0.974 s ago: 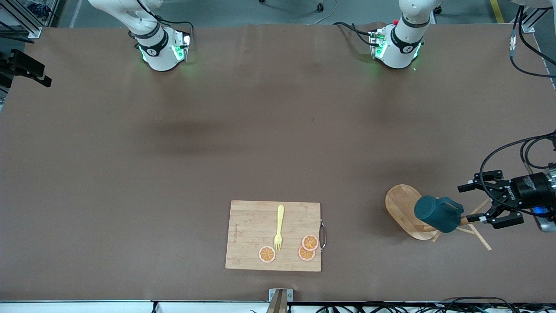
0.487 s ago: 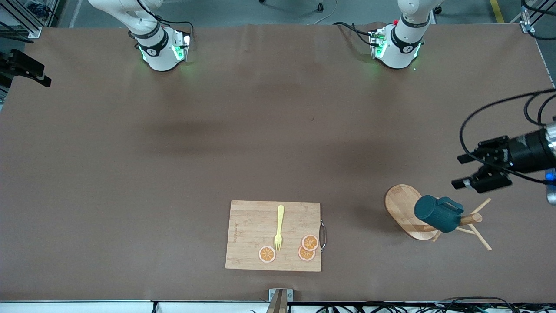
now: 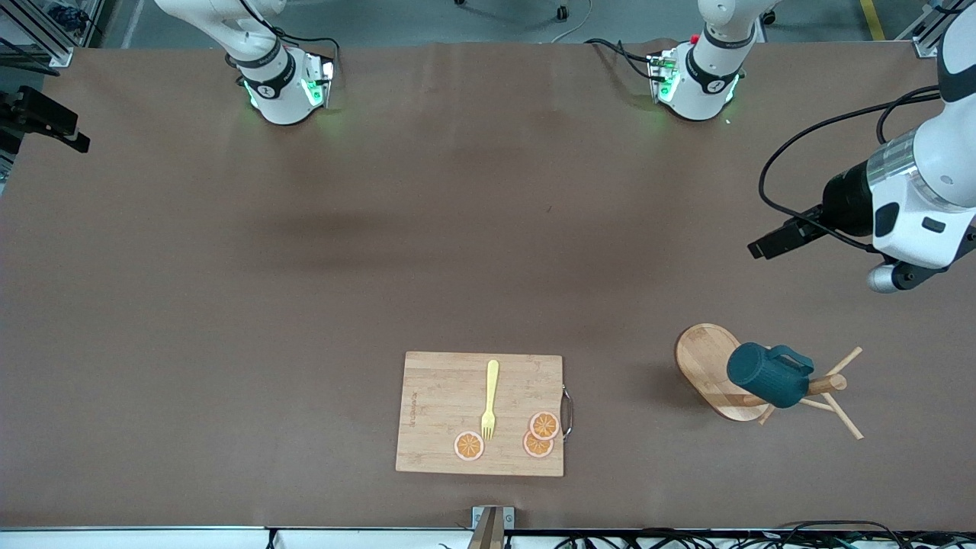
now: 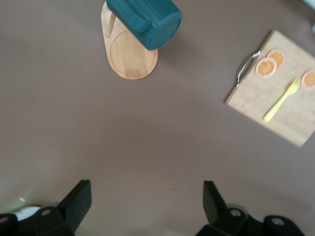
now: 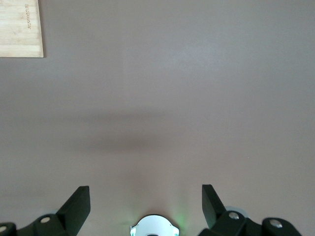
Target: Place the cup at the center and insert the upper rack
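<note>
I am seeing the cup [image 3: 765, 374] hanging on a peg of the wooden rack [image 3: 715, 370] toward the left arm's table end, not at center, while left pincer [image 4: 146, 206] and right pincer [image 5: 145, 202] are hovering spread, holding nothing.

White arms [image 3: 926, 187], blk claws, cables

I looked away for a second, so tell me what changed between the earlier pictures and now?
The left gripper, open, has pulled up and away from the cup on the wooden stand, toward the robots' bases; it took hold of nothing. The cup hangs on the stand as before. The cutting board, fork and orange slices have not moved. The right gripper waits, open.
</note>
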Robot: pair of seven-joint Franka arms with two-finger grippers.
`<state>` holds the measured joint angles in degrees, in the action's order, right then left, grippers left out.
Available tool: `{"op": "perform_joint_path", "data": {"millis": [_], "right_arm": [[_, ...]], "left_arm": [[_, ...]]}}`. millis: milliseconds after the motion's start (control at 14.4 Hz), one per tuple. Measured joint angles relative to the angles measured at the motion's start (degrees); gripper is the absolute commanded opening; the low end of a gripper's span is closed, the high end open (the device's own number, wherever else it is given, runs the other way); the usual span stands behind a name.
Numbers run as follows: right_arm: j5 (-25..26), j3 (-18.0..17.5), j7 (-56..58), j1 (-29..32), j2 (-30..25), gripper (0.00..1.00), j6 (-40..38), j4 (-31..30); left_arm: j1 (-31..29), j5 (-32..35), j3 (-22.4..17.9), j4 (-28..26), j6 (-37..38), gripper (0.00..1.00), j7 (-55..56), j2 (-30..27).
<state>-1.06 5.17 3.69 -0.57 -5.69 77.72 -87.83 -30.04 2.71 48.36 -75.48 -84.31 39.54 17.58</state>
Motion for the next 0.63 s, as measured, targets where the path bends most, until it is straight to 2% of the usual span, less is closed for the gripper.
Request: {"op": "perform_joint_path", "data": {"millis": [139,348,626], "right_arm": [[0.0,0.0,0.0,0.0,0.0,1.0,0.0,0.0],[0.0,0.0,0.0,0.0,0.0,1.0,0.0,0.0],[0.0,0.0,0.0,0.0,0.0,1.0,0.0,0.0]], "left_arm": [[1.1,0.1,-4.1,0.0,0.6,1.0,-9.8,-2.2],[9.2,0.1,-16.8,-1.9,3.2,1.0,-22.2,-8.5],[22.4,-0.7,-32.7,-8.5,3.5,1.0,-26.1,-16.9]]}}
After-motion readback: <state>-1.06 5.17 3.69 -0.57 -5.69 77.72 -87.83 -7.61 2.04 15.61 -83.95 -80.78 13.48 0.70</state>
